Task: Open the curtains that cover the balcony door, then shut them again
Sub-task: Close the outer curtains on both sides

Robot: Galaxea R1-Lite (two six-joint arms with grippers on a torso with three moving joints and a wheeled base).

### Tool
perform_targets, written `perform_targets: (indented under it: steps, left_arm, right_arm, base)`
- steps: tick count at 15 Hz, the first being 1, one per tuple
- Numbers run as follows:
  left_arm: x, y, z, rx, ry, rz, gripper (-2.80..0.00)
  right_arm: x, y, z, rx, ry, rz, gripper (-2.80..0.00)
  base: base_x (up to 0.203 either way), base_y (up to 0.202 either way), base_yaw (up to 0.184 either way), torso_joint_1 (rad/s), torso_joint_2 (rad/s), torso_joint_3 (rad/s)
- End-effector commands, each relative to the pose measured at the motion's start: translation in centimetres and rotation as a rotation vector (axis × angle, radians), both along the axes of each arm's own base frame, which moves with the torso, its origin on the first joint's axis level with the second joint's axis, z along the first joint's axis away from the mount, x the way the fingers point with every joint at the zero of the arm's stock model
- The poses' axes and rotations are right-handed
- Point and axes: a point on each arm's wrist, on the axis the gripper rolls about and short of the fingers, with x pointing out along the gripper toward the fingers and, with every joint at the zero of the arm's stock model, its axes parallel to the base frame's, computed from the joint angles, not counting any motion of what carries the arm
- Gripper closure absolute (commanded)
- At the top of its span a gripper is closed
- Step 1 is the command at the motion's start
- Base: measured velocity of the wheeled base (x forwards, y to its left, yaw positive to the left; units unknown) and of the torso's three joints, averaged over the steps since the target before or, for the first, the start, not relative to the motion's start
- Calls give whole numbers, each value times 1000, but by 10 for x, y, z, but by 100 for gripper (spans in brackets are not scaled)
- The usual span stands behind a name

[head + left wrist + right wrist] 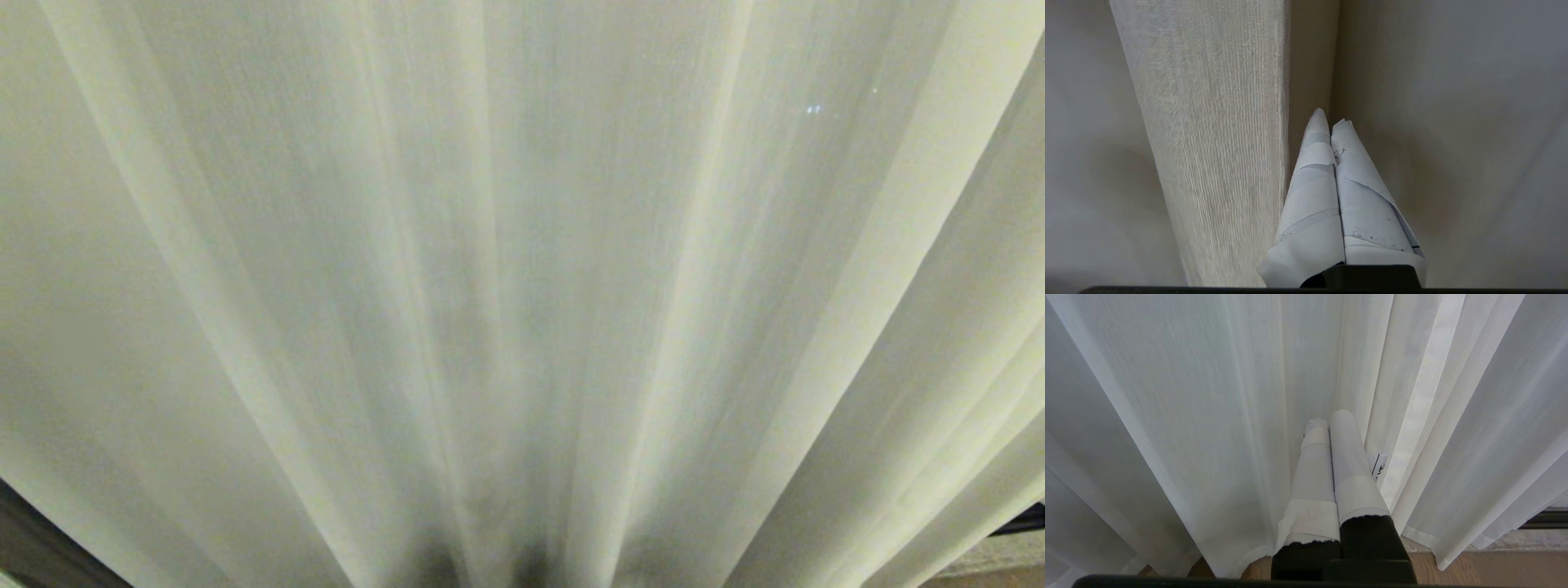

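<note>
The curtains [522, 286] fill the head view in pale vertical folds. The left gripper [1331, 116] has its jaws pressed together, tips in the crease beside a coarse woven fold. The right gripper [1329, 418], jaws likewise together and gripping nothing, points into the sheer folds above the wooden floor [1494, 567].

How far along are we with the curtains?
Done: nothing visibly; the curtains hang drawn across the whole head view, hiding the door. In hand: the left gripper, shut on nothing, points between a coarse woven fold and smoother fabric. The right gripper is shut, near the sheer folds. Left: opening, then closing.
</note>
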Motion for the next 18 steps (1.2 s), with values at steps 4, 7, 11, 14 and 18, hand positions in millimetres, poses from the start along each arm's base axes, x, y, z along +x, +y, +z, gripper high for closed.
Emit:
perform_targets:
  steps: [4, 7, 11, 14, 18]
  left_arm:
    - [0, 1, -1, 8, 32, 35, 0]
    - [-10, -17, 3, 4, 43, 25, 0]
    - [-24, -57, 4, -17, 65, -26, 0]
    - [-29, -72, 5, -18, 84, -46, 0]
    - [-38, -62, 8, -1, 96, 3, 0]
  right_arm:
    - [0, 0, 0, 0, -1, 0, 0]
    - [0, 0, 0, 0, -1, 0, 0]
    - [0, 0, 0, 0, -1, 0, 0]
    - [0, 0, 0, 0, -1, 0, 0]
    - [0, 0, 0, 0, -1, 0, 0]
  base:
    - [0, 0, 0, 0, 0, 0]
    - [0, 0, 0, 0, 0, 0]
    - [0, 0, 0, 0, 0, 0]
    - [0, 0, 0, 0, 0, 0]
    - [0, 0, 0, 0, 0, 0]
